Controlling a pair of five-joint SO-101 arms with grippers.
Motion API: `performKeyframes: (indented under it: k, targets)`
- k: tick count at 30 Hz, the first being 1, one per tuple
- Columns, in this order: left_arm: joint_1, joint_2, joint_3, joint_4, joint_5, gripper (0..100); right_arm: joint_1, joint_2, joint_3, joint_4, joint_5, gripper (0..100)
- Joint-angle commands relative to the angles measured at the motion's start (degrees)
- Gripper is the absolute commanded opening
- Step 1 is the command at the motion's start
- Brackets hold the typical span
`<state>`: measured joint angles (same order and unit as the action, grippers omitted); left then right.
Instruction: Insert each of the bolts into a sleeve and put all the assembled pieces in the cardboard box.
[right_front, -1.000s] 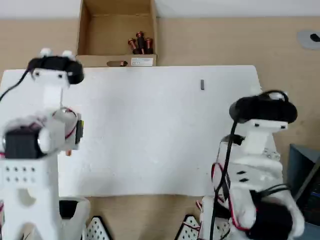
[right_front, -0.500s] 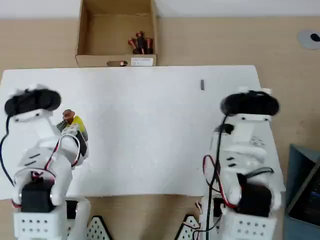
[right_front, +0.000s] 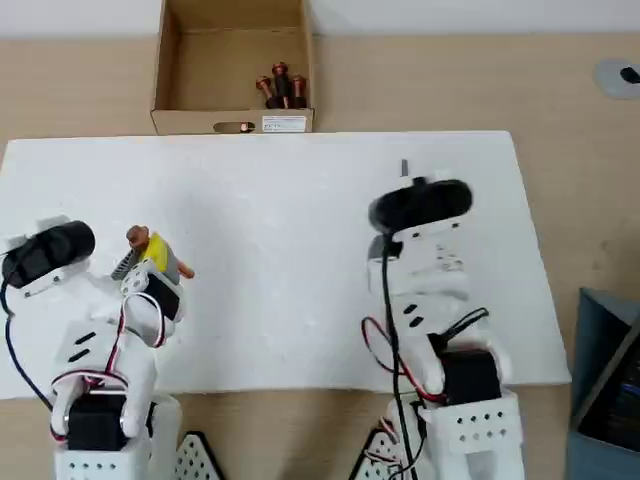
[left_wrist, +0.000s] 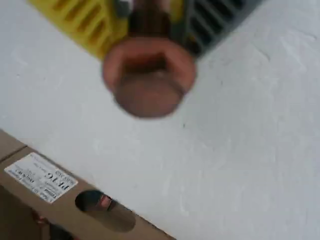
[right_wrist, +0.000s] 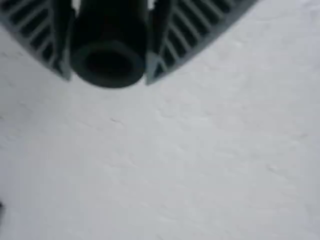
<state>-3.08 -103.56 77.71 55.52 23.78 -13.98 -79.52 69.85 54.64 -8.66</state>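
Observation:
My left gripper (right_front: 146, 252) is at the near left of the white foam board (right_front: 300, 260), shut on a copper bolt (right_front: 137, 236). From the left wrist the bolt (left_wrist: 149, 80) shows head-on between the yellow and grey fingers of the left gripper (left_wrist: 150, 27). My right gripper (right_wrist: 107, 45) is shut on a black sleeve (right_wrist: 107, 61), whose open end faces the camera. The right arm (right_front: 420, 204) stands over the board's middle right and covers its gripper from above. A small grey strip (right_front: 404, 166) lies on the foam just beyond it. The cardboard box (right_front: 180, 70) holds several assembled pieces (right_front: 280, 86).
The box's near wall (left_wrist: 60, 200) has a label and a hole. A grey disc (right_front: 617, 76) lies on the wooden table at the far right. A dark blue-grey object (right_front: 605, 360) sits at the right edge. The foam between the two arms is bare.
The left arm drew back towards the near left, bringing the bolt into sight. The right arm swung left from the board's right edge towards the middle.

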Motion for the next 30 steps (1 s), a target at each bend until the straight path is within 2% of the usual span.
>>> performKeyframes:
  k: [1, 5, 14, 18, 25, 30]
  targets:
    - [1.1, -0.7, -0.1, -1.7, 6.2, 0, -3.4, -0.4, 0.5, -2.7, 0.4, 0.9]
    - [4.8, -0.7, -1.4, -1.7, 13.0, 0, -6.5, -0.4, 1.1, -4.0, 0.4, 0.9]
    - [12.7, -0.7, -7.4, -6.4, 13.4, 0, -19.6, -0.5, -0.1, -4.0, 0.5, 0.9]
    - [16.4, -0.7, -9.2, -6.7, 13.4, 0, -24.7, -0.5, -0.3, -4.0, 4.3, 0.9]
    - [20.5, -0.7, -11.6, -6.9, 13.4, 0, -26.5, -0.5, -0.9, -7.4, 10.4, 0.9]
    - [20.7, -0.4, -12.7, -6.9, 13.4, 0, -28.1, -0.5, -1.1, -8.0, 13.1, 0.9]
